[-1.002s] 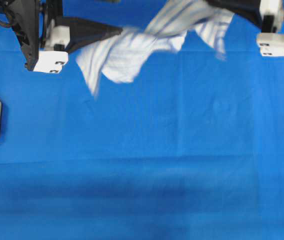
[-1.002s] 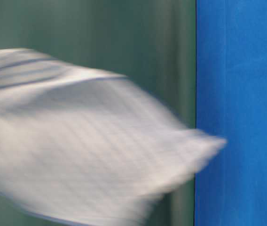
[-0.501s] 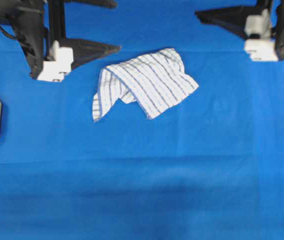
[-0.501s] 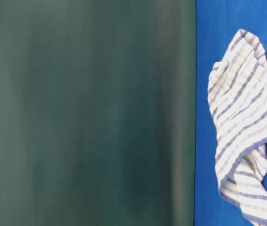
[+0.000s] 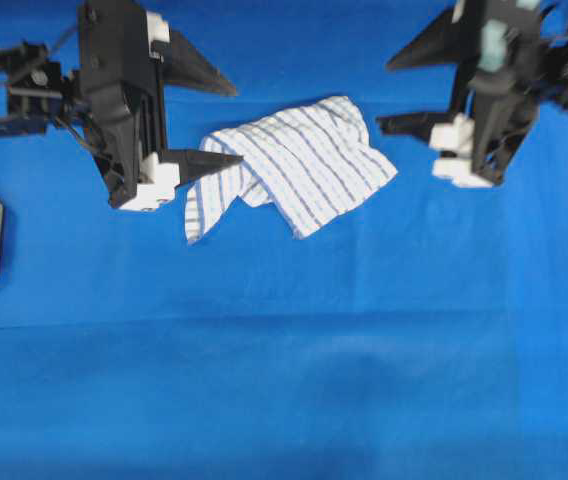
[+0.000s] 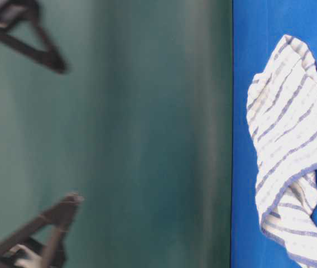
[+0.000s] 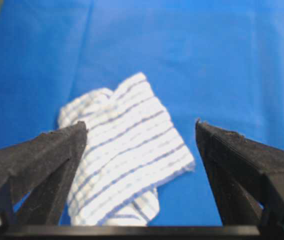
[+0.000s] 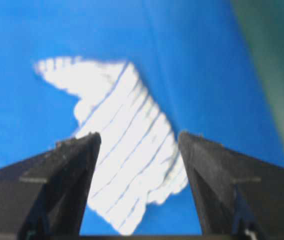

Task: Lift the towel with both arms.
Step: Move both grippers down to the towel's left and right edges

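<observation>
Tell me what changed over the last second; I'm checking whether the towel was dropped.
A second ago the towel hung blurred in the air between both arms; it was let go and now lies crumpled on the blue cloth. Since it landed, the left claw and right claw have moved in toward it, both open and empty. The towel has lain unmoved for the last half second.

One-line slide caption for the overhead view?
Crumpled striped towel lies on the blue cloth between the open left gripper and open right gripper.
</observation>
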You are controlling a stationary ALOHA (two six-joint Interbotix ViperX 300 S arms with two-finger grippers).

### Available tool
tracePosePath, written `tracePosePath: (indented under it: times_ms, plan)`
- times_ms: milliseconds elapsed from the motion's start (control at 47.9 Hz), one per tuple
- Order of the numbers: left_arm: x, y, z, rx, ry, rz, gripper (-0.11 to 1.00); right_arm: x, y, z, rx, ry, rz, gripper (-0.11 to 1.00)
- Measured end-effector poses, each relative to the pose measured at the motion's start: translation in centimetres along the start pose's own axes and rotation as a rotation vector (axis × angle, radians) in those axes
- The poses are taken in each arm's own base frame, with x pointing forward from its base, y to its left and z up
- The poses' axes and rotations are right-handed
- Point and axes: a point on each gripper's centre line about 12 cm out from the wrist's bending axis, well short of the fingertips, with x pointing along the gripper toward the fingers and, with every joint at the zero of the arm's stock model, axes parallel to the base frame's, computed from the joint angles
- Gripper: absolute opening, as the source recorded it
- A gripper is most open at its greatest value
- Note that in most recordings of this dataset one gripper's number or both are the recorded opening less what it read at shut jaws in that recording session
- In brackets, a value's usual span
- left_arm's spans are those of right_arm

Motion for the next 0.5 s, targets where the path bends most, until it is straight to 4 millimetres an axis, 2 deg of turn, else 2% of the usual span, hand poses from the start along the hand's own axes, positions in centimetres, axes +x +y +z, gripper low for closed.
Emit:
tracePosePath:
  times_ms: [167,501]
  plan:
    - [0.9,-0.3,-4.0,-0.002,0.025,0.0,0.92,3.1,0.3,-3.8,0.014,0.056,0.011,0.66]
    - [3.4,-1.0,-12.2,-0.009,0.143,-0.005,0.92,9.2,0.8,-9.5,0.063,0.15,0.035,0.66]
